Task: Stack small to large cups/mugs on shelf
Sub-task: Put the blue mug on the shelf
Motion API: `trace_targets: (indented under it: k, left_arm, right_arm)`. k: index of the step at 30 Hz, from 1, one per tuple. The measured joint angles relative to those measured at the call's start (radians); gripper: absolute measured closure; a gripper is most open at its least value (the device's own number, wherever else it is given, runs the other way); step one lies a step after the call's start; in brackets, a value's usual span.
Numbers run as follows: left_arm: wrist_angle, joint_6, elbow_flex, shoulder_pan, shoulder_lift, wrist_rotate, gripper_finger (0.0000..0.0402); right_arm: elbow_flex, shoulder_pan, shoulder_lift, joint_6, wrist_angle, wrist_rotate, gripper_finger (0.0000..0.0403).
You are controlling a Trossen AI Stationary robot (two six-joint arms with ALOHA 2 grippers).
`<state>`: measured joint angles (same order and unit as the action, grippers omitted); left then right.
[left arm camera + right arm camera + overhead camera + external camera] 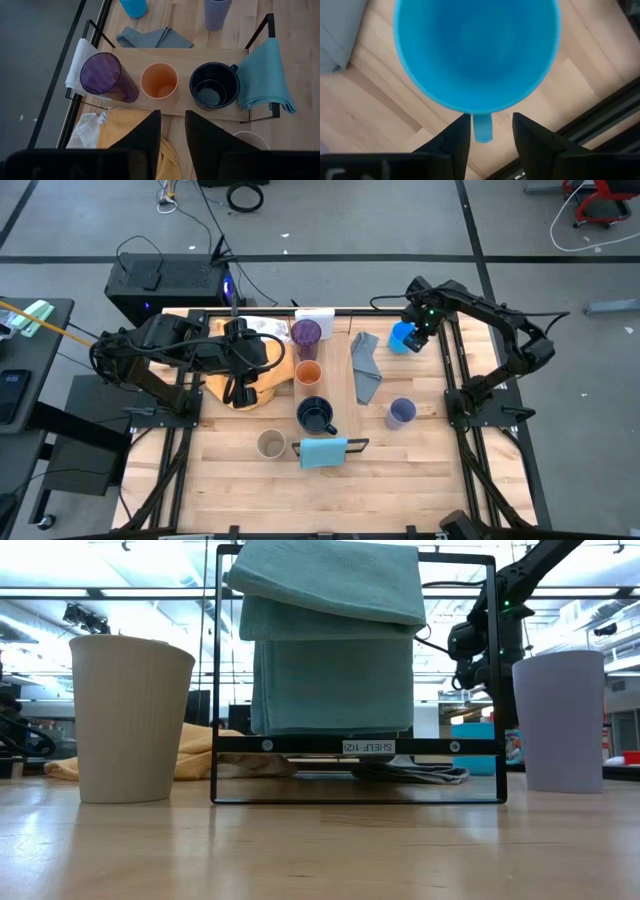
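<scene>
Overhead, the shelf (312, 385) runs across the middle of the table (230, 480), with a dark purple tumbler (306, 336), an orange cup (309, 374) and a navy mug (314, 415) in a row on it. A beige cup (271, 444) stands on the table beside the shelf's light-blue end, and a lavender cup (401, 413) stands apart past the grey cloth (366, 367). The right gripper (418, 332) is at the bright blue mug (403, 337) near the table's far edge. The left gripper (243, 392) hangs over the yellow cloth (262, 380), just beside the shelf.

At table height, the beige cup (131, 718) and the lavender cup (559, 720) flank the shelf's black frame, which is draped with a light-blue cloth (330, 640).

From the left wrist, the left gripper (172, 131) has a narrow gap between its fingers and nothing in it; beyond it sit the dark purple tumbler (105, 77), orange cup (159, 81) and navy mug (213, 86) on the shelf (165, 56).

From the right wrist, the right gripper (491, 131) stands apart on either side of the bright blue mug's (475, 50) handle, one finger at each side; whether the fingers touch it I cannot tell.
</scene>
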<state>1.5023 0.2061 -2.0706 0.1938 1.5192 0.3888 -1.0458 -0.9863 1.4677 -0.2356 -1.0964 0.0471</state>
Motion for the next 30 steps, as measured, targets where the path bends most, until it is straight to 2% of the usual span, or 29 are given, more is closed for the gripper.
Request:
trace_targets:
  k: [22,26,30]
  left_arm:
    - [0.023,0.026,0.000,0.000,0.000,0.000,0.0312]
    - [0.023,0.026,0.000,0.000,0.000,0.000,0.0314]
    - [0.023,0.026,0.000,0.000,0.000,0.000,0.0309]
  right_arm:
    - [0.000,0.000,0.109,-0.001,0.078,-0.013,0.0254]
    - [0.000,0.000,0.109,-0.001,0.079,-0.027,0.0287]
    - [0.000,0.000,0.109,-0.004,0.082,-0.030,0.0354]
